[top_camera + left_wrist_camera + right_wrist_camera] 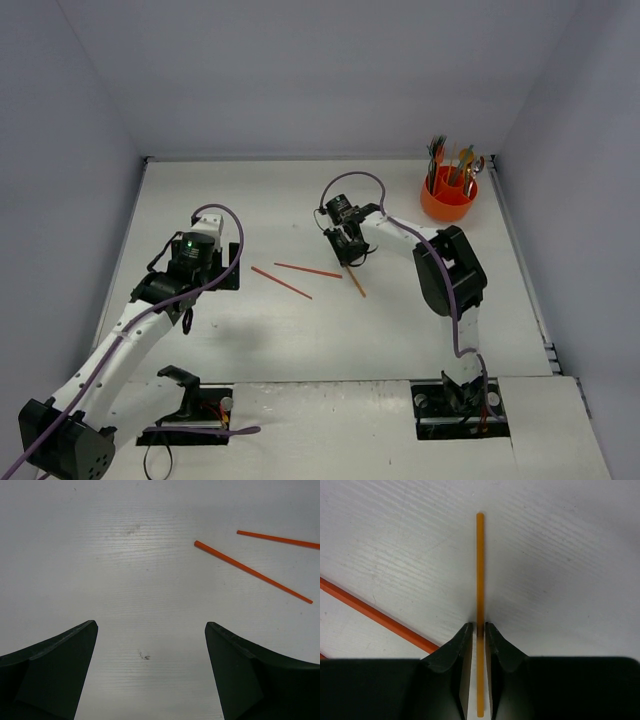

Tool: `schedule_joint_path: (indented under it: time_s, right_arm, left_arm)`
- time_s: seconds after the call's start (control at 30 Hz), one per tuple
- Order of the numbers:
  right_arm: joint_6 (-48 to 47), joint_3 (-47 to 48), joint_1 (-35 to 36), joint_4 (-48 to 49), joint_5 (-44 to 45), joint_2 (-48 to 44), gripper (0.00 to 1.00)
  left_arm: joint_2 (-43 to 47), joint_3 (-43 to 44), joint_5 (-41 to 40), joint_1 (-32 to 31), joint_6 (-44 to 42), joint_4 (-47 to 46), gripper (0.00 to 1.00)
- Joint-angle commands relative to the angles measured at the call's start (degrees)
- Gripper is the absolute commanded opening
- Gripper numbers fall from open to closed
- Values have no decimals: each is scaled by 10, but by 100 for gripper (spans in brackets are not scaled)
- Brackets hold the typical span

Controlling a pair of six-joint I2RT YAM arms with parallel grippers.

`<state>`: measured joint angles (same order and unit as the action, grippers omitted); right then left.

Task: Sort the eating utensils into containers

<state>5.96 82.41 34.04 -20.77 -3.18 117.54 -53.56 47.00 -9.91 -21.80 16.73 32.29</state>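
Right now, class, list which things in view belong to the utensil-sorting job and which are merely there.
Job: orange cup; utensils standing in it; two red sticks; amber stick between right fingers.
Merely there: purple cables; base plates.

No text, label, brand, number or sign can be read on anything in these three views.

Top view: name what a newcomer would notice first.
The orange cup in the far right corner, bristling with upright utensils. Mid-table, the right gripper pinches a yellow-orange stick, with two red sticks lying loose to its left.
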Motion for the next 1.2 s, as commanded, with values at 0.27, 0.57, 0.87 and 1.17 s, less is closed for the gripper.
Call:
schedule_joint_path:
  time_s: [0.27, 0.57, 0.87, 1.17]
  right_arm:
    - [-15, 91, -39, -59, 9, 11, 0]
    - [-46, 226, -198, 1, -24, -111, 0]
    - [-15, 164, -363, 275, -13, -181, 0]
    - [-13, 72, -411, 502, 3, -136, 0]
  left_arm:
    - [5, 25, -7, -3, -2, -16, 87]
    - [8, 25, -14, -3, -2, -17, 87]
    - [4, 25, -19, -3, -2, -16, 87]
    - [-8, 24, -21, -3, -3, -17, 87]
